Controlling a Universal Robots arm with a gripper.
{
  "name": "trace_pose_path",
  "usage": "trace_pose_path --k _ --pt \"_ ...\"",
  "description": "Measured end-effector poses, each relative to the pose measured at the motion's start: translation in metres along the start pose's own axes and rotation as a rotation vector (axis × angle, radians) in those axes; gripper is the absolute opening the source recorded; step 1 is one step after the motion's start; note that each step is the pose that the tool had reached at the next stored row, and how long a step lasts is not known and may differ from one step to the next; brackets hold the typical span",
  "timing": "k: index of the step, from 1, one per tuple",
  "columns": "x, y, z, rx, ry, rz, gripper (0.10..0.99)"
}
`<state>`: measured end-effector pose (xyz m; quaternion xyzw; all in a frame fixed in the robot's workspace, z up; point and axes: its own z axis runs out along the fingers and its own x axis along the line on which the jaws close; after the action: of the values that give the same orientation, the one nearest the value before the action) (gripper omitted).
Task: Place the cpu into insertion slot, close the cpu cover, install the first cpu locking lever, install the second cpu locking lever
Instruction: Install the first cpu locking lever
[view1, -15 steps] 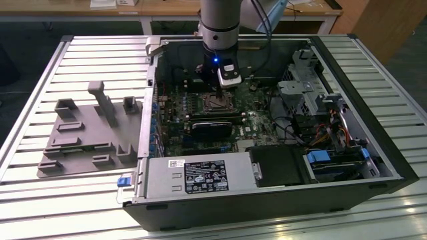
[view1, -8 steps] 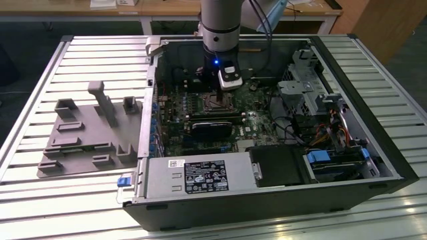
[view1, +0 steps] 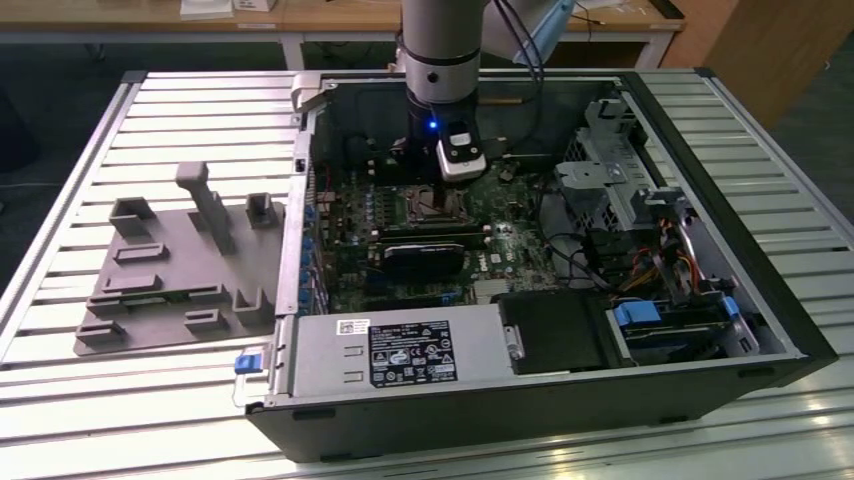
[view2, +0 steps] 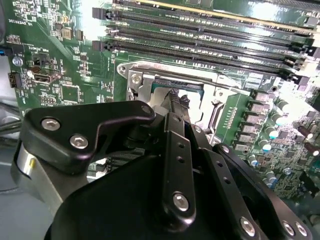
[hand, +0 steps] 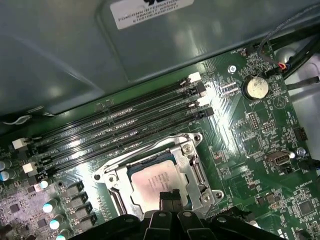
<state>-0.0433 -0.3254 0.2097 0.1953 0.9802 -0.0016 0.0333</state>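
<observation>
Here the cpu (hand: 159, 181) already lies in the insertion slot (hand: 186, 150), on the motherboard's far half. The fingers (hand: 170, 199) hover pinched together at its edge, seemingly holding nothing. Closing the cpu cover (view2: 172, 75) looks the step in hand, calling for a careful downward push

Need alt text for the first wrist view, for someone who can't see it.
The cpu, its pale metal top up, sits in the insertion slot on the green motherboard, with the black tool right at the cpu's near edge. Long black memory slots run beside the socket, and a coin cell battery sits farther off.
</observation>
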Motion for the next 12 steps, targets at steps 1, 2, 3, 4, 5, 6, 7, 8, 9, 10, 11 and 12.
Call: trace_pose_path --k 1,2,3,4,5,6,7,8,9,10,11,12 --pt "0.0000 0.0000 0.0000 0.000 0.0000 0.000 0.106" --pt "0.0000 0.0000 0.0000 0.000 0.0000 -0.001 0.106" --pt "0.0000 0.0000 0.0000 0.000 0.0000 -0.004 0.106" --pt "0.0000 -0.0001 -0.0002 -0.001 0.0000 -0.009 0.106" --pt "0.0000 -0.0001 -0.0006 -0.001 0.0001 -0.015 0.106" --pt "0.0000 0.0000 -0.0017 -0.002 0.0002 -0.021 0.106" --pt "-0.0001 0.0000 -0.0036 -0.003 0.0004 -0.024 0.106" --pt "-0.0002 0.0000 -0.0058 -0.003 0.0008 -0.026 0.106" --pt "-0.0003 0.0000 -0.0076 -0.004 0.0009 -0.029 0.106" --pt "-0.0004 0.0000 -0.0103 -0.004 0.0010 -0.031 0.106" --pt "-0.0005 0.0000 -0.0135 -0.004 0.0011 -0.032 0.106" --pt "-0.0008 0.0000 -0.0172 -0.005 0.0012 -0.033 0.106"
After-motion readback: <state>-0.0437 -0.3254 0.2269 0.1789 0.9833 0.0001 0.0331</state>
